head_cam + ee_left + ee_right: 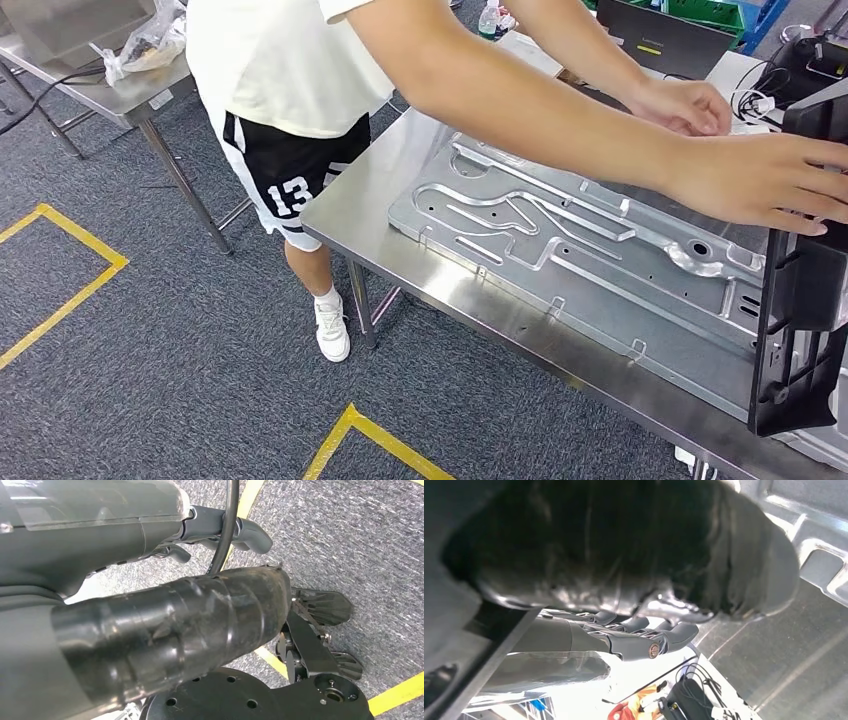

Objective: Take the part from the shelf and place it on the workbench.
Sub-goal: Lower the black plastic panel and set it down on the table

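Stamped metal panel (pixel 590 250) flat on the steel workbench (pixel 370 195). Black plastic frame part (pixel 805 300) upright at the panel's right end. Person in white shirt and black shorts (pixel 290 100) leaning over the bench, one hand at the black part, the other short of it. Yellow floor tape (pixel 70 290) on grey carpet.

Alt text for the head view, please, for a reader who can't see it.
A person in a white shirt and black shorts leans over a steel workbench, one hand at, the other short of, a black plastic part standing at the right end of a stamped grey metal panel that lies flat on it. Grey carpet with yellow floor tape surrounds the bench.
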You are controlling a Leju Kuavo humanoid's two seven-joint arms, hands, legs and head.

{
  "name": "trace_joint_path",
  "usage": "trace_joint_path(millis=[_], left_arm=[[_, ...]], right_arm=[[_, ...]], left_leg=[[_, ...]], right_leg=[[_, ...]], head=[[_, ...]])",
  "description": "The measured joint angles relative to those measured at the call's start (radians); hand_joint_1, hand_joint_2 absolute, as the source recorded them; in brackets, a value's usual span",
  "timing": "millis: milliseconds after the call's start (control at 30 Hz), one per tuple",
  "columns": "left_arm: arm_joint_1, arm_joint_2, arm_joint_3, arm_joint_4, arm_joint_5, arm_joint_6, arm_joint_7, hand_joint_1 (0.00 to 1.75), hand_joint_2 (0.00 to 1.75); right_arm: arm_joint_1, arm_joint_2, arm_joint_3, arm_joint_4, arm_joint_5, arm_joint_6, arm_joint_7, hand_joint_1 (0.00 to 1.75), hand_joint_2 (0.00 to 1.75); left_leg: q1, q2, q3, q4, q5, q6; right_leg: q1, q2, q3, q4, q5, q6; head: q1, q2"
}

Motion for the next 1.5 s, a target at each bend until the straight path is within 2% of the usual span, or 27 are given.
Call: trace_joint_path(millis=[1500], left_arm=[[-0.001,0.0,0.0,0.0,-0.004,-0.003,-0.001,0.0,0.0]], right_arm=[[-0.012,-0.003,0.056,-0.001,-0.064,-0.006,0.016,0.0,0.0]], left_leg=[[0.0,-0.001,0.0,0.0,0.0,0.0]], right_leg=[[0.0,0.0,0.0,0.0,0.0,0.0]], head=[[0.0,0.0]])
